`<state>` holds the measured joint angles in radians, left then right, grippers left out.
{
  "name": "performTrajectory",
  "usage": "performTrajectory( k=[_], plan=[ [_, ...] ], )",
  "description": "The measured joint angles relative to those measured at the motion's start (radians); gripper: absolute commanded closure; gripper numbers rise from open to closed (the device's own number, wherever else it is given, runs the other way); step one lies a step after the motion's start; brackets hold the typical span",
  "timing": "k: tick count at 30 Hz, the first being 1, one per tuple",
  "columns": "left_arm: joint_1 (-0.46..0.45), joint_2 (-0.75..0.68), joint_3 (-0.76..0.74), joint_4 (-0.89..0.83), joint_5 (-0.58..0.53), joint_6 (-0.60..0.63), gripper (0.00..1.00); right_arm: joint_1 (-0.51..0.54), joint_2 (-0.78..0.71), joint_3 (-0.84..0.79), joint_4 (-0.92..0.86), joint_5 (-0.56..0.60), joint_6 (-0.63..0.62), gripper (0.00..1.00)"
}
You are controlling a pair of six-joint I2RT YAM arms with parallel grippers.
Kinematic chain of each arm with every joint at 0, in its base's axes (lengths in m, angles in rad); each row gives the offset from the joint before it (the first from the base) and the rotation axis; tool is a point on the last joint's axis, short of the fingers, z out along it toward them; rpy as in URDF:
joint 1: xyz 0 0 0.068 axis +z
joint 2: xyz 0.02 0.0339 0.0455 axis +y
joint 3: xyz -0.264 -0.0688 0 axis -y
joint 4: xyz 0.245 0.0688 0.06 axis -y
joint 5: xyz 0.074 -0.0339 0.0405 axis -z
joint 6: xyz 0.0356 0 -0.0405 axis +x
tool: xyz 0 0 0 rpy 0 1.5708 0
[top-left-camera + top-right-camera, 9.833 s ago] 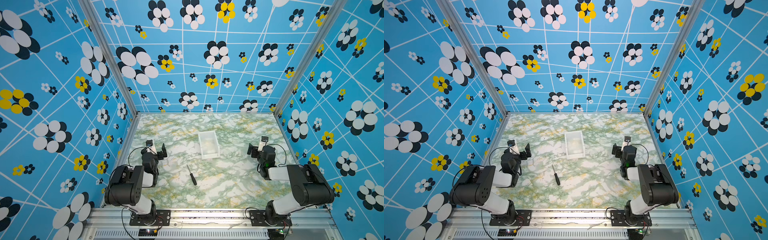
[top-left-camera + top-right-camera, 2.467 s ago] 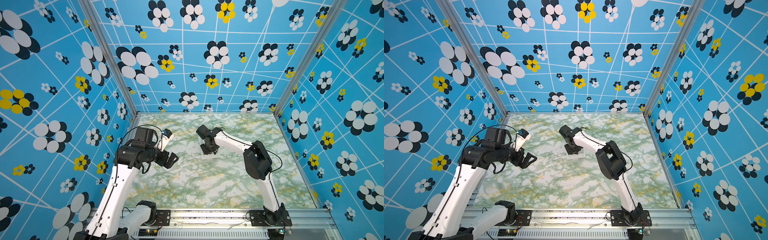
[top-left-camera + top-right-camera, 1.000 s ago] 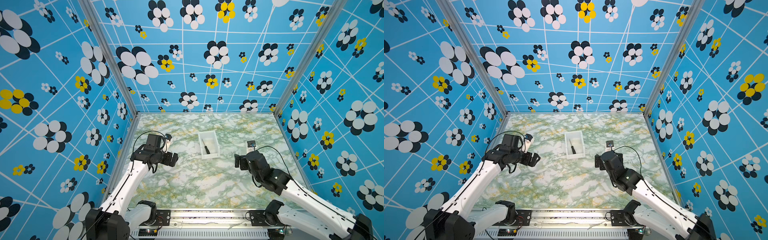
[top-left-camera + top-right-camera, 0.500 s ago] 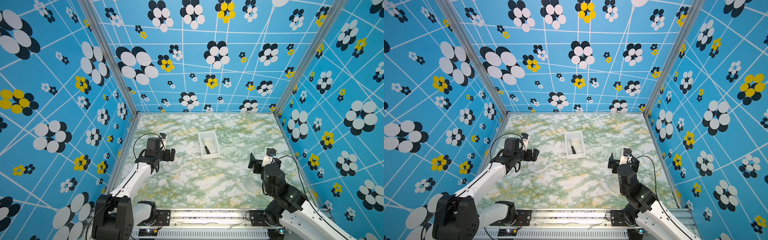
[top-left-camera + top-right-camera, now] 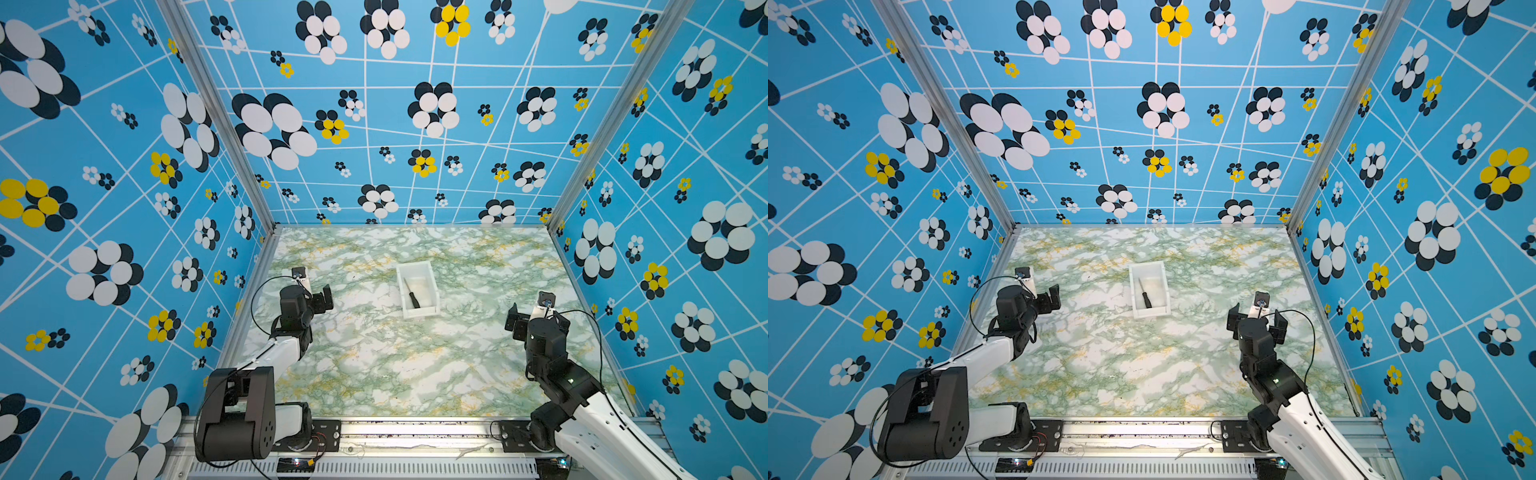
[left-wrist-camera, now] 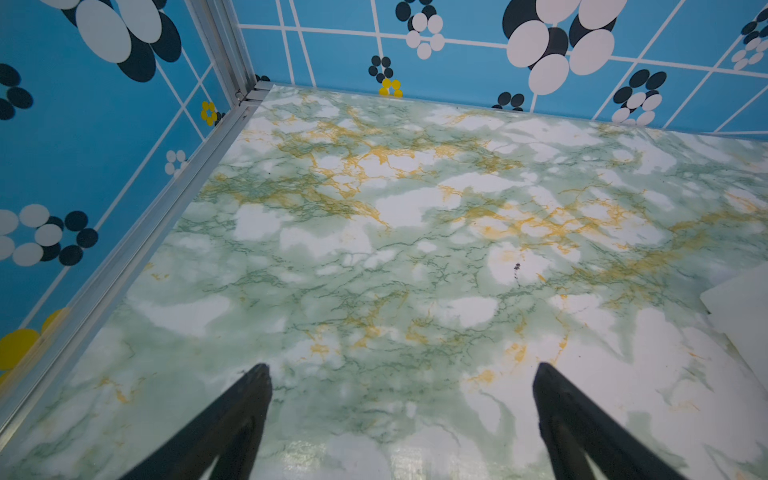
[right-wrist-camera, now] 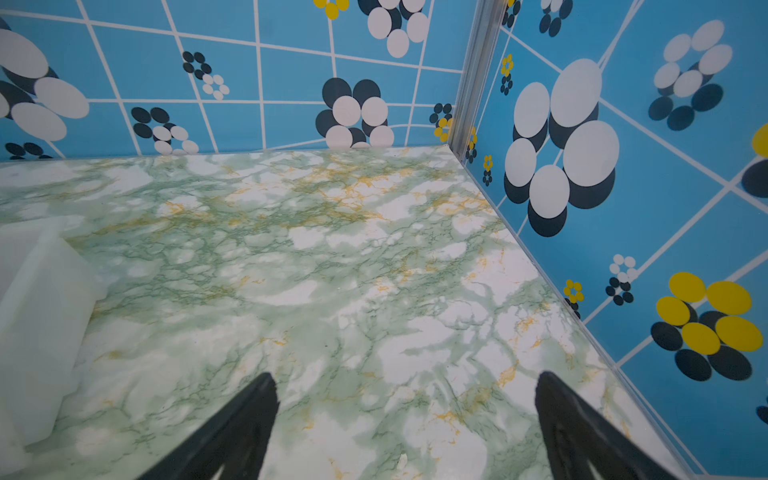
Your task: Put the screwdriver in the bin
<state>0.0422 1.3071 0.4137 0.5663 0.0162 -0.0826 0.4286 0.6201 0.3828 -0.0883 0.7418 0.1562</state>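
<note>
The white bin (image 5: 419,313) (image 5: 1152,312) stands mid-table in both top views. Inside it lies the screwdriver (image 5: 413,297) (image 5: 1145,298), black handle toward the near end, thin shaft pointing to the far end. My left gripper (image 5: 323,300) (image 5: 1049,302) hovers low near the left wall, open and empty. My right gripper (image 5: 534,316) (image 5: 1257,320) is low on the right side, also open and empty. The left wrist view shows the left gripper (image 6: 401,368) spread wide over bare marble, a bin corner (image 6: 739,299) at the edge. The right gripper (image 7: 405,376) shows the same, bin (image 7: 37,291) beside.
The green and white marble table (image 5: 374,365) is enclosed by blue flowered walls on three sides, with aluminium posts (image 5: 216,120) at the corners. A metal rail (image 5: 415,428) carrying both arm bases runs along the near edge.
Both arms have drawn away from the bin over the last second; the right gripper moved right and nearer. The screwdriver has stayed in the bin.
</note>
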Motion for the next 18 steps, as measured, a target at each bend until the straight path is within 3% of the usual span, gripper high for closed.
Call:
performTrajectory(
  k=[9, 15, 18],
  plan=[
    [0.000, 0.121, -0.155, 0.374, 0.013, 0.005, 0.01, -0.174, 0.204, 0.040, 0.112, -0.149, 0.000, 0.01],
    [0.000, 0.274, -0.217, 0.616, 0.021, 0.007, 0.01, -0.285, 0.310, -0.007, 0.339, -0.252, -0.023, 0.01],
    [0.000, 0.285, -0.233, 0.674, 0.022, 0.007, 0.01, -0.340, 0.376, -0.028, 0.447, -0.278, -0.023, 0.01]
  ],
)
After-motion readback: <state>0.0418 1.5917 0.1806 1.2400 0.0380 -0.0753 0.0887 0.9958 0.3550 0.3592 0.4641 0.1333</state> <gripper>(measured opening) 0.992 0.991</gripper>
